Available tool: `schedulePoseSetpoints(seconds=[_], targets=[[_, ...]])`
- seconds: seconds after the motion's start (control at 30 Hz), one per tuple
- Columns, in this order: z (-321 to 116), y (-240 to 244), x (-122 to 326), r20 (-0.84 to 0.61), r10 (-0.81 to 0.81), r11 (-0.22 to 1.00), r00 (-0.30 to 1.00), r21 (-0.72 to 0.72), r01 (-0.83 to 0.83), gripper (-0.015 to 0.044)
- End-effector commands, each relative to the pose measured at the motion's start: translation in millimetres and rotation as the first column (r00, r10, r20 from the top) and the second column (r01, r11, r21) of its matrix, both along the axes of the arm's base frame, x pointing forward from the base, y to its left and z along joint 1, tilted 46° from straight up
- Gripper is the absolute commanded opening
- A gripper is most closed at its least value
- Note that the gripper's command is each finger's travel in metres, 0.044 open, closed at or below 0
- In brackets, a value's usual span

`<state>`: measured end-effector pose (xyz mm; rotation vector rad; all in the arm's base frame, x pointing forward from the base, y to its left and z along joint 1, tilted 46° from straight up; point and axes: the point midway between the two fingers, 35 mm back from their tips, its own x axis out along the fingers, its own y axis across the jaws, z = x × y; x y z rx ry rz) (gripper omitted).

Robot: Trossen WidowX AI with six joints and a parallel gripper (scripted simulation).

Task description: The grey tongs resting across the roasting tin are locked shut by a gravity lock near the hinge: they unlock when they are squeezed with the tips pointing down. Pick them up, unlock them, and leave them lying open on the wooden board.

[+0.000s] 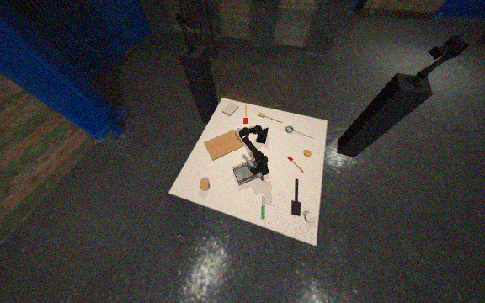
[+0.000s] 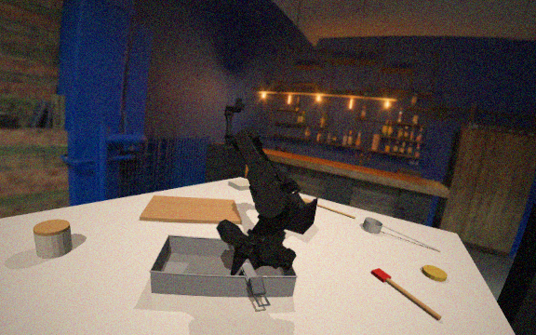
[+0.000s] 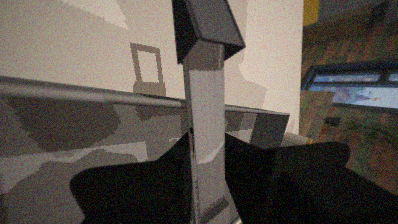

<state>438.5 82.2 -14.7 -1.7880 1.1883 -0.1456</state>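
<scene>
The grey tongs lie across the front wall of the roasting tin. Their dark hinge block and wire loop stick out past the rim, and their arms are close together. My gripper is shut on the tongs' arms a little behind the hinge block, with one black finger against each side. The far tips of the tongs are mostly hidden by my arm in the exterior view. The wooden board lies flat behind the tin, with nothing on it.
A canister with a wooden lid stands left of the tin. A red-headed spatula, a yellow disc and a strainer lie to the right. A green-handled tool lies near the front.
</scene>
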Motion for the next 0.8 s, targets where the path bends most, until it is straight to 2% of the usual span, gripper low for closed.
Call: schedulePoseSetpoints(seconds=[0.0,0.13,0.37,0.63,0.77], targets=[[0,1,0,0.000,0.000,1.000,1.000,0.001,0.000,0.0056],[0,1,0,0.000,0.000,1.000,1.000,0.001,0.000,0.0029],[3,5,0,-0.001,0.000,1.000,1.000,0.002,0.000,-0.0150],[52,54,-9,-0.008,0.000,1.000,1.000,0.000,0.000,-0.0150],[54,55,-9,-0.008,0.000,1.000,1.000,-0.001,0.000,-0.0150]])
